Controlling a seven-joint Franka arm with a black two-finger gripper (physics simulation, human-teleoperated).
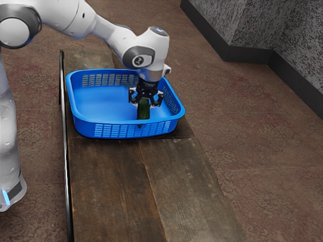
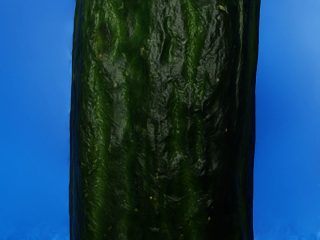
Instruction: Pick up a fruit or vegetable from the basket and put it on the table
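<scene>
One dark green cucumber lies in the blue plastic basket, close to the slotted wall nearest the exterior view's lower edge, and in the wrist view its wrinkled, faintly speckled skin runs lengthwise under my hand with blue on both sides. My gripper is lowered into the basket right over the cucumber, its two fingers spread wide, one to either side of it, not clamped on it. Beneath the basket is the brown plank table, which extends toward the exterior view's lower edge.
</scene>
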